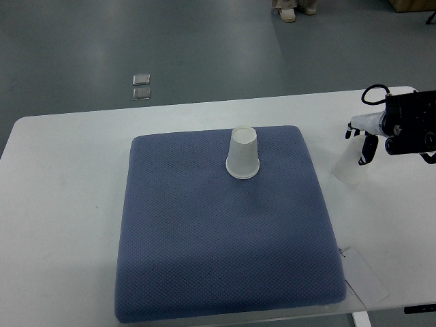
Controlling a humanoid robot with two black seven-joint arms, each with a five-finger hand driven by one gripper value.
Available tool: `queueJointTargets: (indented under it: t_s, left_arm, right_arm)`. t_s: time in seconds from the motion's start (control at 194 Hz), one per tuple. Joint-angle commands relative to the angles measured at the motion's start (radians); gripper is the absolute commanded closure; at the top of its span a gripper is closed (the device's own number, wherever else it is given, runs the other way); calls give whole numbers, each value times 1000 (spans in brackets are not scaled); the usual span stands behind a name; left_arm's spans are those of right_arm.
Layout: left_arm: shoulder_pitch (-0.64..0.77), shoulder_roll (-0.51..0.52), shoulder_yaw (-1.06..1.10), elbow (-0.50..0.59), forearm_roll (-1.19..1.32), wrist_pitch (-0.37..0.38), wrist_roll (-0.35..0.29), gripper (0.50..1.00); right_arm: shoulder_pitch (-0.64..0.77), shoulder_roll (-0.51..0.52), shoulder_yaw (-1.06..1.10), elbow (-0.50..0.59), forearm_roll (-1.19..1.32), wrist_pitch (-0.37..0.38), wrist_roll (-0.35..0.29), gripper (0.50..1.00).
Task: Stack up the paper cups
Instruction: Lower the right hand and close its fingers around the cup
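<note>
At the near edge, the white table [61, 204] is cut off by the bottom of the frame, and a flat pale sheet [364, 276] lies on it just right of the mat's near corner, its edges faint against the tabletop. A small dark thing at the bottom right corner is too clipped to name.

The blue mat [225, 245] covers the middle of the table; its near edge runs close to the frame's bottom. Toward its far side stands a paper cup [243, 162], upside down, wide rim on the mat and narrow base up.

Right of the mat, off it and on the bare table, is a second cup [351, 167], also seemingly inverted, though its pale wall blends into the table and its top is hidden. The right hand [364, 139] comes in from the right edge and sits over that cup's top, with dark fingers [368, 150] down along its side; it appears to be pinching the cup, but the contact is hard to make out. The black wrist block is cut off by the frame.

Beyond the table lies grey floor [204, 48], with two small shiny squares [142, 86] on it and a person's shoes [293, 10] clipped at the top edge.
</note>
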Motion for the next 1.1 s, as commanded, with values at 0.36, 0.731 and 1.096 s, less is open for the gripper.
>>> queueJointTargets:
  t_s: [0.36, 0.731, 1.096]
  left_arm:
    - [0, 0, 0, -1, 0, 0, 0, 500]
    - [0, 0, 0, -1, 0, 0, 0, 500]
    - [0, 0, 1, -1, 0, 0, 0, 500]
  right_arm:
    - [-13, 9, 0, 0, -1, -2, 0, 697]
    - [-22, 11, 0, -3, -3, 0, 1, 875]
    - [-7, -7, 0, -2, -6, 11, 5, 893]
